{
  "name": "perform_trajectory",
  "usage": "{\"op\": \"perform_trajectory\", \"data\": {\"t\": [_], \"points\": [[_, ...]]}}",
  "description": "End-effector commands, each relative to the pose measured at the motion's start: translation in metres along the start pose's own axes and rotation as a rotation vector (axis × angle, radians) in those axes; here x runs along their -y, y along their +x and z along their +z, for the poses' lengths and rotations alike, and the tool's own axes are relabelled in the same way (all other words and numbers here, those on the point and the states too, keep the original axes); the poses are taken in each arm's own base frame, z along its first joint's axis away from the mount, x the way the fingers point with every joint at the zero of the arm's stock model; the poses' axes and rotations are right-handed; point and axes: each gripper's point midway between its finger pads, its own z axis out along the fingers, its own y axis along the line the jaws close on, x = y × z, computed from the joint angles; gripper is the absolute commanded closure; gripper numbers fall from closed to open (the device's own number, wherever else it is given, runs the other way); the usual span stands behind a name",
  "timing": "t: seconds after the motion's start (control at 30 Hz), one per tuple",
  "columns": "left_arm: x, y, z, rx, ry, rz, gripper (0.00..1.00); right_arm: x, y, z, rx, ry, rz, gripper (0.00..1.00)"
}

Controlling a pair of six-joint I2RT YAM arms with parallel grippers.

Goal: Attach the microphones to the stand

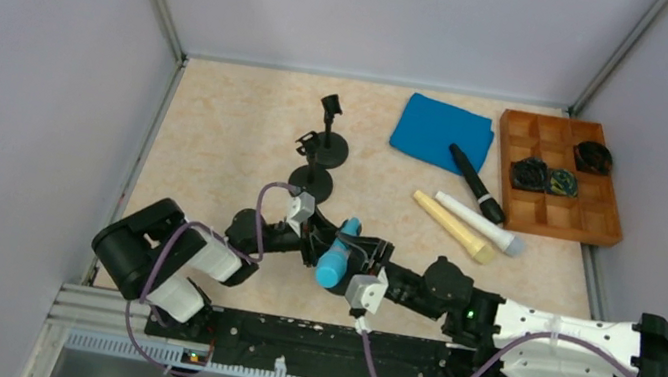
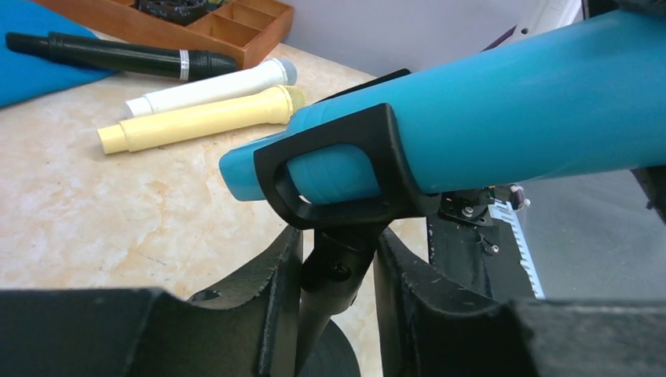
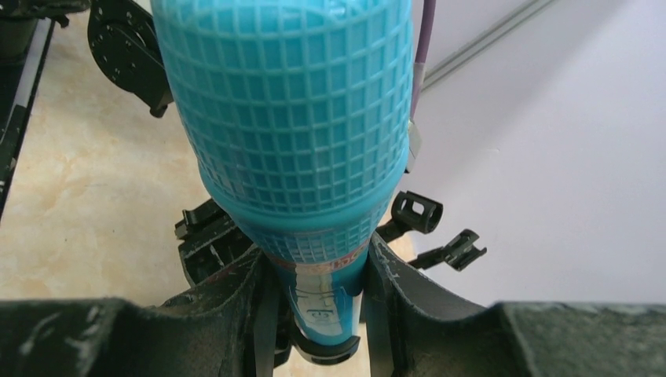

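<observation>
Top view: both arms meet near table centre. The right gripper (image 1: 346, 259) pinches the light blue microphone (image 1: 338, 255), head toward 6 o'clock. The left gripper (image 1: 311, 231) sits just at its 10 o'clock, on a stand (image 1: 304, 236) that is mostly hidden here. Two empty stands (image 1: 326, 139) at 12 o'clock. Cream microphone (image 1: 452, 227), white microphone (image 1: 476, 222) and black microphone (image 1: 475, 184) lie loose at 2 o'clock, the black one partly on the blue cloth (image 1: 442, 132), beside the wooden tray (image 1: 607, 227).

Left wrist view: left gripper fingers (image 2: 271, 306) closing on the stand post (image 2: 334, 287). The stand's clip (image 2: 338, 169) wraps the blue mic's narrow end; the mic looks partly seated.

Right wrist view: right gripper fingers (image 3: 393, 302) clamp the mic's neck, clip (image 3: 326, 349) visible below at 6 o'clock.

Step, as I judge it: first mic being pushed into its clip while the left closes on the stand. Next move calls for pressing the mic fully home, then releasing without tipping the stand.
</observation>
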Motion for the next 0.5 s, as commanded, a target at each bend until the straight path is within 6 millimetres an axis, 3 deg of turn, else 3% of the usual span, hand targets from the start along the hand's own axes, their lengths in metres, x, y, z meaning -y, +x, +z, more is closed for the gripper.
{"op": "perform_trajectory", "data": {"t": [0.0,0.1,0.2,0.27,0.47], "points": [[0.011,-0.029,0.001,0.12,0.047,0.082,0.67,0.005,-0.012,-0.003,0.052,0.012,0.016,1.0],[0.009,-0.032,0.002,0.14,0.038,0.09,0.71,0.002,-0.012,-0.006,0.053,-0.004,0.014,1.0],[0.007,-0.037,0.003,0.169,0.024,0.079,0.5,-0.001,-0.01,-0.008,0.046,-0.019,0.013,1.0],[0.006,-0.04,0.004,0.185,0.022,0.06,0.42,-0.001,-0.01,-0.01,0.046,-0.021,0.013,1.0],[0.008,-0.045,0.007,0.198,0.034,0.031,0.37,-0.003,-0.008,-0.013,0.042,-0.027,0.01,1.0]]}}
